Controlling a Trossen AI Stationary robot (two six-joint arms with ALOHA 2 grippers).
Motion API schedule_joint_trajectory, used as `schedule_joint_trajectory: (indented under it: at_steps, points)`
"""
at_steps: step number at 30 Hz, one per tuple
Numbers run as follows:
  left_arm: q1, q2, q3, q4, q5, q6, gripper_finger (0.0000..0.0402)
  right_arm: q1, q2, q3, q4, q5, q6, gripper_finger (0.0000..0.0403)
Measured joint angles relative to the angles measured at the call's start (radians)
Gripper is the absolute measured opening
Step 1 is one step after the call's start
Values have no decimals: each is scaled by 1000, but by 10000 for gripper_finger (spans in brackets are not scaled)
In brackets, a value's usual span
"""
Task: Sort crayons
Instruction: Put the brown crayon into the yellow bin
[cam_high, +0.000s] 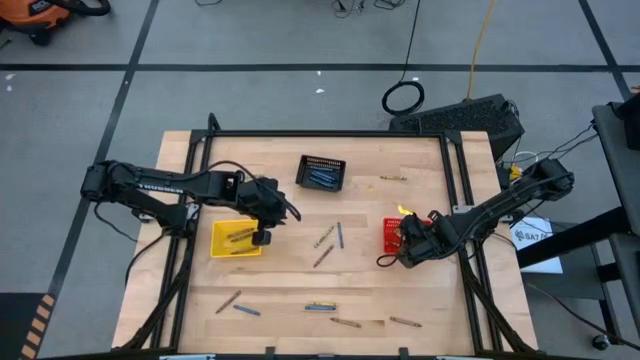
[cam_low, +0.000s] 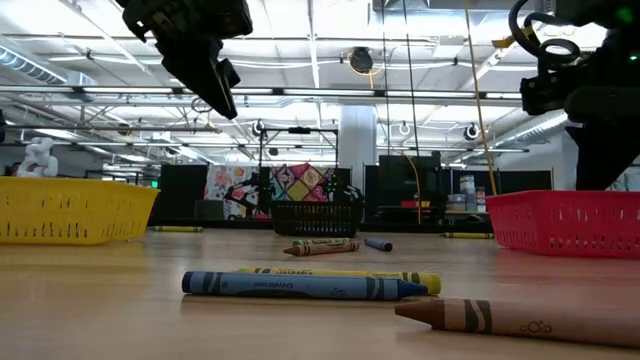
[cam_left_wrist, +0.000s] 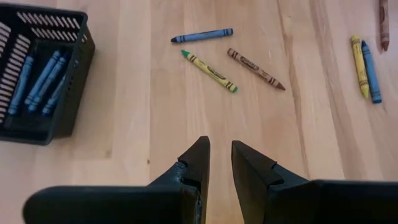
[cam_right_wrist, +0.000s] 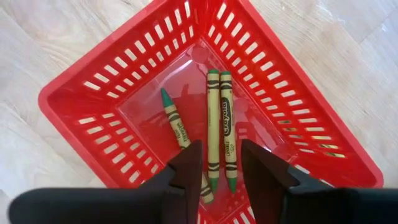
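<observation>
Crayons seen inside the red basket (cam_right_wrist: 93, 99)

Three yellow-green crayons (cam_right_wrist: 213, 127) are shown by the right wrist view, under the empty, parted right gripper (cam_right_wrist: 221, 163). The left gripper (cam_left_wrist: 220, 163) is held narrowly apart, empty.

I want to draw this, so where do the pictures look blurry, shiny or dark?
Low view: the blue crayon is sharp, the brown crayon nearest the camera is soft, and the arms are dark against bright ceiling lights. Right wrist view: the red basket has a shiny floor. Left wrist view: the left gripper is black and slightly blurred.
</observation>
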Motion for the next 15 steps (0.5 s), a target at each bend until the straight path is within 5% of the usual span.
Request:
schedule_joint_trajectory:
  at_steps: [15]
  points:
    - [-87, 123, -1, 193, -4, -197, 68, -1, 0, 0, 61, 0, 12, 109]
